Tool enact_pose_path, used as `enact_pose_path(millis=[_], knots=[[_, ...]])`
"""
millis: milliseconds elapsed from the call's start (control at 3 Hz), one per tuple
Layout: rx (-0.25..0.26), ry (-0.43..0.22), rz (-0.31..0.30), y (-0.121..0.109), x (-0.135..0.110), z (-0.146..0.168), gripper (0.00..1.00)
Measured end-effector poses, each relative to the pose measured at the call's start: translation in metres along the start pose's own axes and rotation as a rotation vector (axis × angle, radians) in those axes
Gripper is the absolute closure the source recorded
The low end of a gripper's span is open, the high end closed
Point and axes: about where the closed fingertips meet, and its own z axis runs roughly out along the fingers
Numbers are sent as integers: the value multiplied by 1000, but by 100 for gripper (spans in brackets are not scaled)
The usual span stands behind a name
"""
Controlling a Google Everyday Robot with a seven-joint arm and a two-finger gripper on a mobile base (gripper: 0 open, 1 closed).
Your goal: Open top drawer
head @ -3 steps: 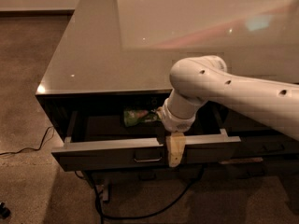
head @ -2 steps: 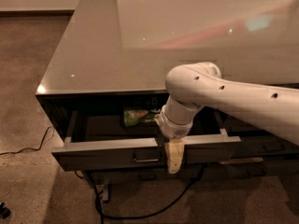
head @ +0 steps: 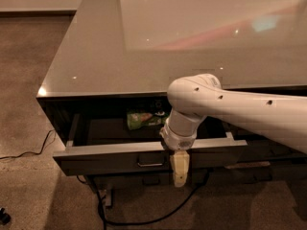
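Top drawer (head: 96, 163) - wide dark drawer front with light grey inner walls - sits under the table's near edge and is already pulled well out. It runs from the near-left corner most of the way along that edge.

The table (head: 96, 56) has a glossy grey top with nothing on it near that edge. A green crumpled packet (head: 144, 119) lies inside the drawer toward the back, about mid-width.

The cream two-finger gripper (head: 180, 169) hangs straight down off the white arm (head: 230, 104). It's in front of the drawer face, just right of the small rectangular loop handle (head: 150, 161) and dipping below the face's bottom edge. The claw is released - can't tell whether it touches the face.

Handling, my read:
- Rigid box on slides, light load, so pull force should be low and steady.
- The face is smooth and dark with no purchase, so the loop handle is the only real hold. Hook it or pinch it at centre.
- Pull square to the near edge - an off-axis pull could rack a drawer this wide.
- A black cable (head: 144, 219) lies on the floor below the near edge. Keep clear.
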Motion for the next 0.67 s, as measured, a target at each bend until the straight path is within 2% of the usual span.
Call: enact_pose_path(millis=[333,667], knots=[[-27,24,23,8,7,6,19],[-29,46,55,15,15,-1,42]])
